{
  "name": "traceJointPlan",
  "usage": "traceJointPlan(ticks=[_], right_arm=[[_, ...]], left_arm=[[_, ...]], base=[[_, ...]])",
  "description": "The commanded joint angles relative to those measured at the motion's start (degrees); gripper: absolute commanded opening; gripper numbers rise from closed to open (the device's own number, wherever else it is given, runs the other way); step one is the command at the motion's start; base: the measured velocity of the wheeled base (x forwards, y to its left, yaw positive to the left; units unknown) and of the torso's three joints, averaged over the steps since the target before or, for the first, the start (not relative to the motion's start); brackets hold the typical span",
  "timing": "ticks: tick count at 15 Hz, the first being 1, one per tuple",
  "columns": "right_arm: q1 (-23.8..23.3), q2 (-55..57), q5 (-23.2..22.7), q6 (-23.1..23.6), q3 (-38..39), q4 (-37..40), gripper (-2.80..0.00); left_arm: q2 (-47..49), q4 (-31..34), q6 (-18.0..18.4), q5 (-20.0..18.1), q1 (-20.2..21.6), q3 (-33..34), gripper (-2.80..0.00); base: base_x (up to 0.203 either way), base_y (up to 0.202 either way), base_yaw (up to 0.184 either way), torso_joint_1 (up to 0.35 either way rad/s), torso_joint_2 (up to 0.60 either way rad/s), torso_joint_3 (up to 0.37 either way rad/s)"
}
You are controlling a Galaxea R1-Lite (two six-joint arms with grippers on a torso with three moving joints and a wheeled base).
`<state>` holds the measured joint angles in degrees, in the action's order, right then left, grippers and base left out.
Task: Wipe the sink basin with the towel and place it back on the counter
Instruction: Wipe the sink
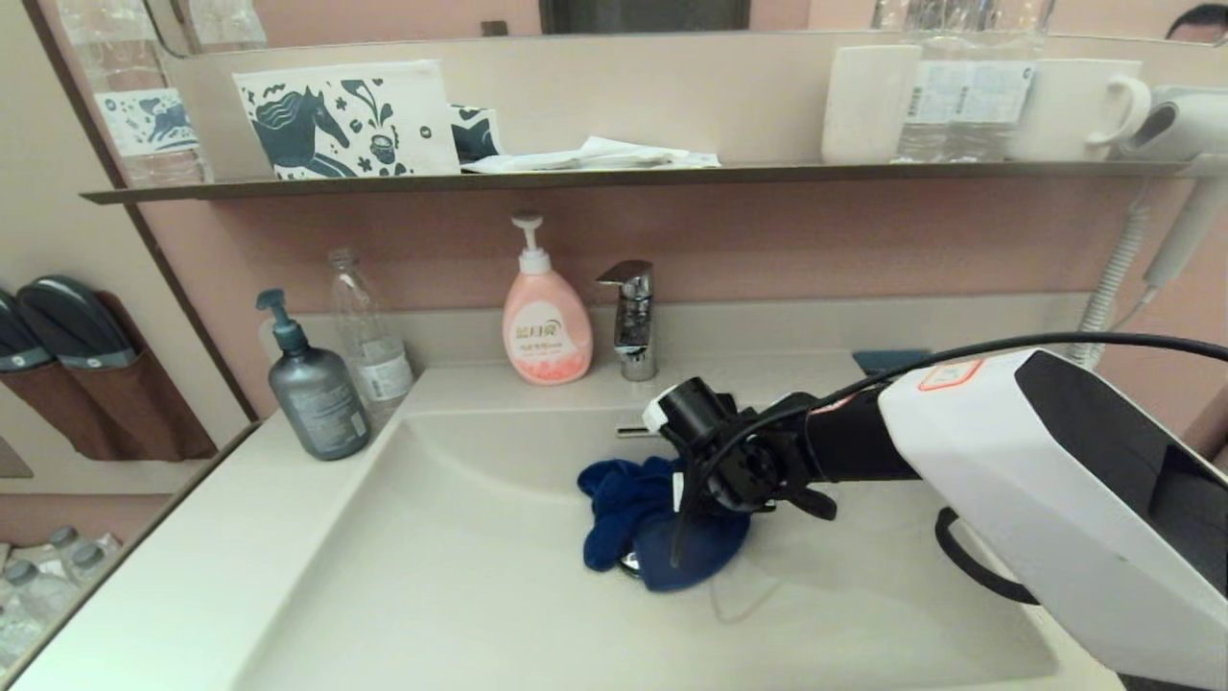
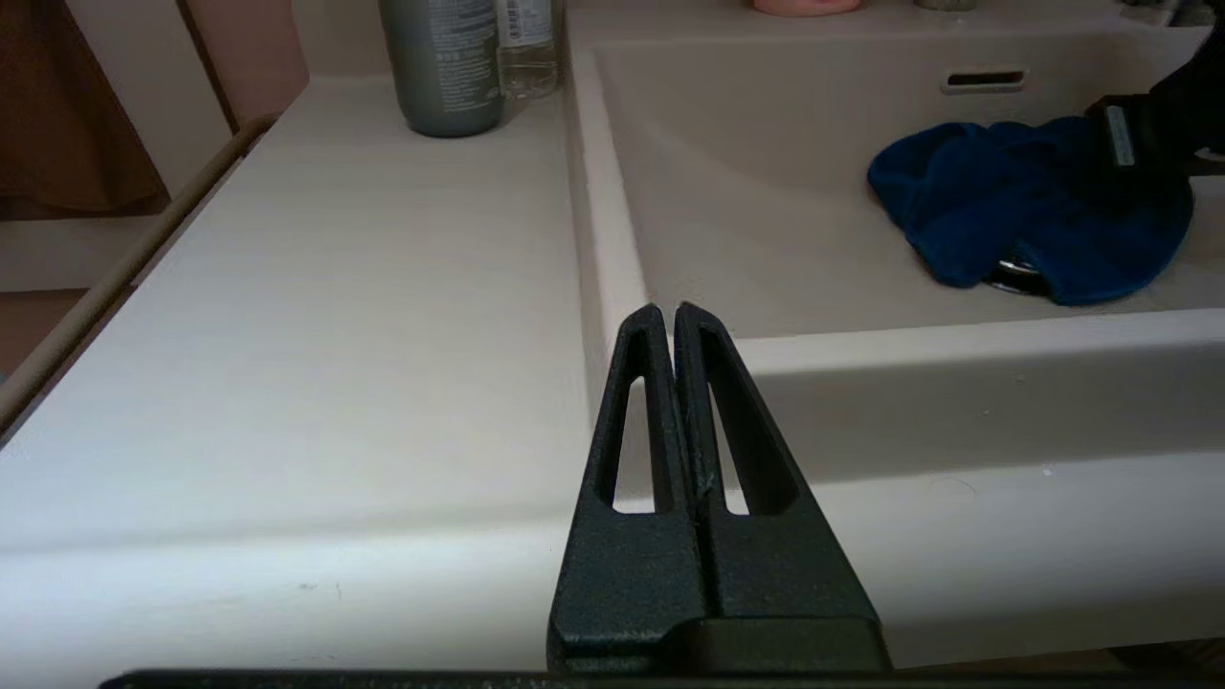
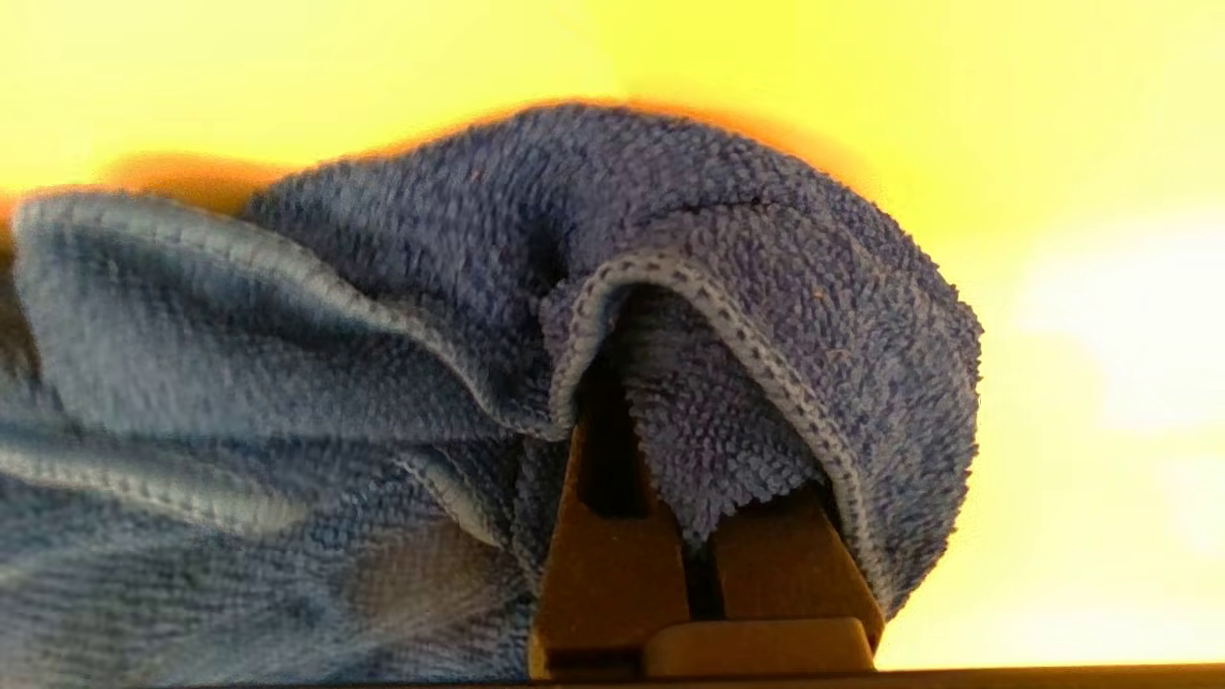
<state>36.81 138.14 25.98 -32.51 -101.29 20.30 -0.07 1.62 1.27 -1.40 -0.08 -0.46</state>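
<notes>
A crumpled dark blue towel (image 1: 633,523) (image 2: 1014,206) lies in the middle of the cream-white sink basin (image 1: 460,557), covering most of the chrome drain plug (image 2: 1014,276). My right gripper (image 1: 715,499) reaches into the basin from the right and is shut on the towel (image 3: 478,335), whose folds drape over its fingers (image 3: 612,536). The overflow slot (image 1: 633,431) shows just behind the towel. My left gripper (image 2: 673,311) is shut on nothing and hovers low over the front edge of the counter (image 2: 335,287), left of the basin's corner. It is out of the head view.
A chrome faucet (image 1: 631,317) and a pink soap bottle (image 1: 545,326) stand behind the basin. A grey pump bottle (image 1: 315,389) and a clear bottle (image 1: 369,336) stand at the back left. A dark wall shelf (image 1: 614,178) runs above, and a hair dryer (image 1: 1170,125) hangs at the right.
</notes>
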Motion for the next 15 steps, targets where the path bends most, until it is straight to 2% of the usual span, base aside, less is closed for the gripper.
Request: traceJointPlan(ticks=[1,6,15], right_arm=[[-1.77,-3.43,1.61,0.37,4.83,-0.01,-2.8],[-4.93,-10.15,2.43,1.12,13.74,2.44,-2.8],[-9.59,-25.32,1.82,1.15,17.49,3.77,-2.8]], left_arm=[[0.07,0.05,-0.03,0.0,-0.1,0.0,-2.8],[0.07,0.05,-0.04,0.0,-0.1,0.02,-2.8],[0.07,0.05,-0.01,0.0,-0.1,-0.05,-2.8]], base=[[0.0,0.0,0.0,0.0,0.0,0.0],[0.0,0.0,0.0,0.0,0.0,0.0],[0.0,0.0,0.0,0.0,0.0,0.0]])
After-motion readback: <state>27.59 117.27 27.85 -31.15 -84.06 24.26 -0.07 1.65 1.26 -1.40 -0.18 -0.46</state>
